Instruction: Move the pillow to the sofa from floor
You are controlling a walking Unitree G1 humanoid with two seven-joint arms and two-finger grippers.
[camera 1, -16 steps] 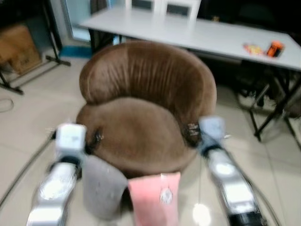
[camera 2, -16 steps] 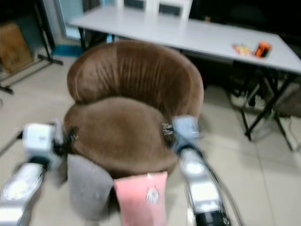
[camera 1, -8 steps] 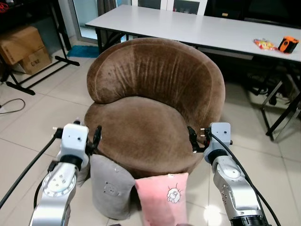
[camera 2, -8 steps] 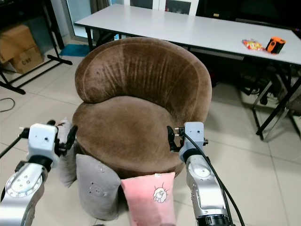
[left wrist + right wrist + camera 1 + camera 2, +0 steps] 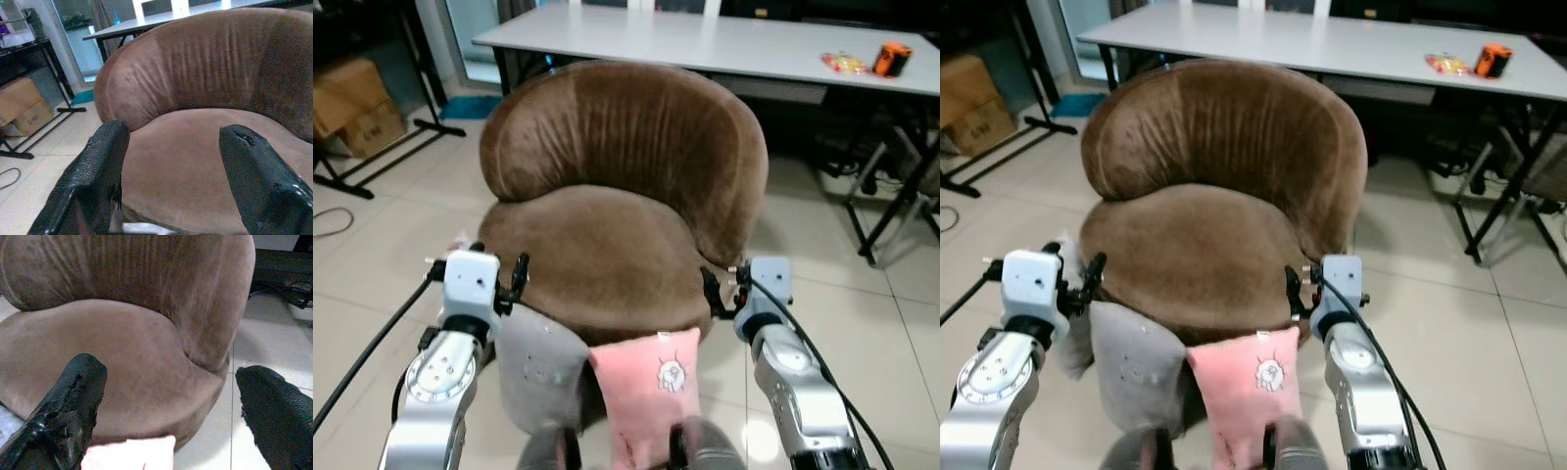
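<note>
A pink pillow (image 5: 646, 392) with a small cartoon print leans upright on the floor against the front of the round brown sofa (image 5: 617, 196). A grey pillow (image 5: 536, 370) leans beside it on the left. My left gripper (image 5: 501, 276) hovers open at the seat's front left edge, above the grey pillow. My right gripper (image 5: 721, 290) hovers open at the seat's front right edge, just above and right of the pink pillow. The wrist views show the left gripper (image 5: 173, 132) and the right gripper (image 5: 171, 369) spread wide with the seat cushion between the fingers, holding nothing.
A long white table (image 5: 705, 44) stands behind the sofa with an orange object (image 5: 891, 57) on it. Its black folding legs (image 5: 891, 196) stand at the right. A cardboard box (image 5: 352, 108) and a black stand sit at the left. Tiled floor lies on both sides.
The whole picture has shifted as the camera moved; the sofa and pillows now sit a little higher in it. Both grippers stay open beside the seat's front edge.
</note>
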